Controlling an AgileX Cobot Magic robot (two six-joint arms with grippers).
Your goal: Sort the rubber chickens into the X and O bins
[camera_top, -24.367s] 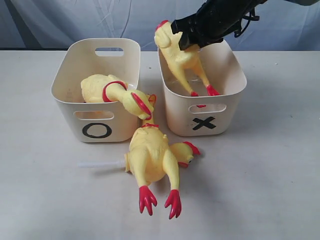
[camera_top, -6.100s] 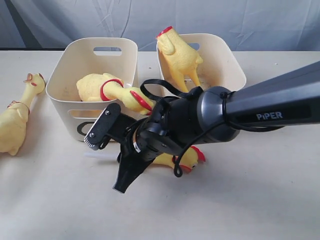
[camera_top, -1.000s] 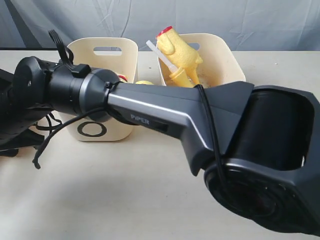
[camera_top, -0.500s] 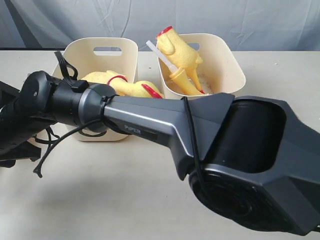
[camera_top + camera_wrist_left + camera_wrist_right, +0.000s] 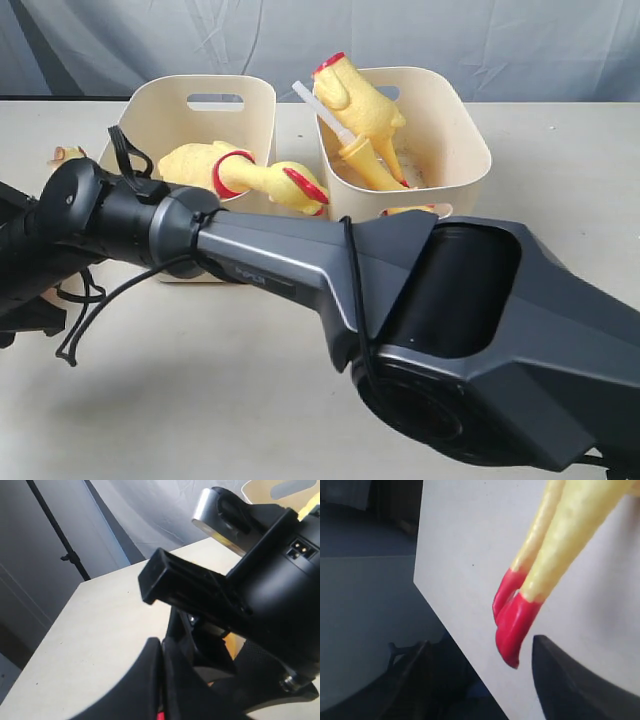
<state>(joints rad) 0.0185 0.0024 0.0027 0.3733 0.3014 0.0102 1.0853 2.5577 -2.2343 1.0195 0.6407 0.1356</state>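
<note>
The O bin point(image 5: 160, 100) stands on the left and the X bin point(image 5: 462, 130) on the right; my right arm point(image 5: 300, 250) hides both marks. A rubber chicken point(image 5: 240, 172) lies over the O bin's rim. The X bin holds an upright chicken point(image 5: 358, 105) and a piece with a white tube point(image 5: 318, 108). Only the head of another chicken point(image 5: 65, 155) shows at the far left. Its red feet point(image 5: 512, 622) lie just ahead of my open right gripper point(image 5: 482, 680), untouched. My left gripper point(image 5: 162, 680) is shut, pressed close to the right arm's wrist point(image 5: 260, 580).
The right arm crosses the whole table from the lower right to the far left. The table's left edge point(image 5: 445, 625) runs right beside the chicken's feet. A loose black cable point(image 5: 95, 310) hangs off the arm's wrist. A grey cloth backdrop point(image 5: 500, 40) is behind the bins.
The right arm has sunk lower and nearer the front, uncovering the chicken in the O bin and the head at the far left. The bins and their chickens have not moved.
</note>
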